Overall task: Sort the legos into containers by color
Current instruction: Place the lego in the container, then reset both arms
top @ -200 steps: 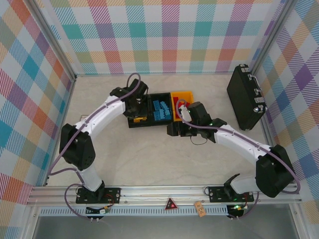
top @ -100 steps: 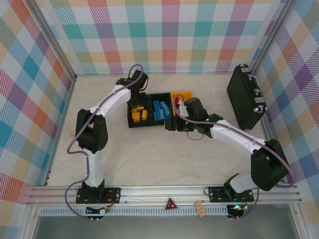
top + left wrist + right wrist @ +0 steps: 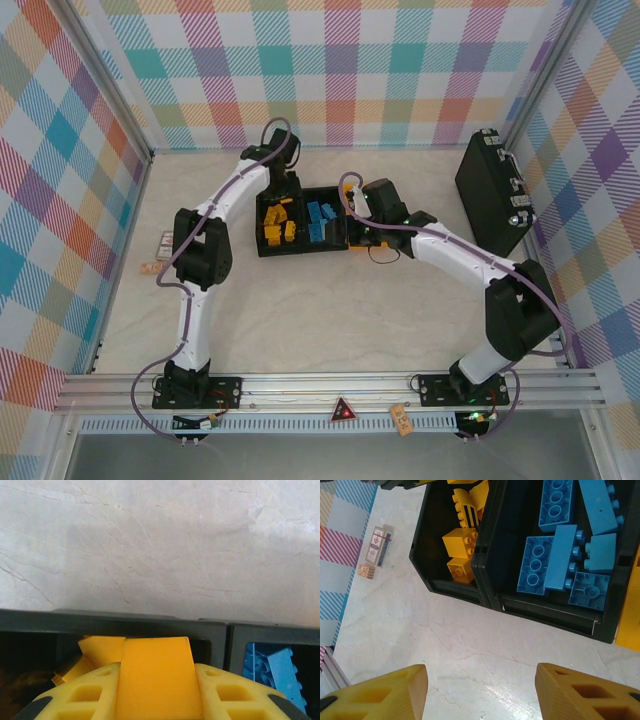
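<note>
Our left gripper (image 3: 157, 680) pinches a yellow lego (image 3: 156, 652) at the frame's bottom, above the left black bin (image 3: 150, 625). Our right gripper (image 3: 480, 675) is spread; blue legos (image 3: 560, 555) fill the middle bin (image 3: 545, 611), upper right.

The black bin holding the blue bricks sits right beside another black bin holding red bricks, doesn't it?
Not quite. The neighbouring black bin holds yellow bricks, not red ones, as the right wrist view shows. It does sit right beside the black bin holding the blue bricks.
</note>
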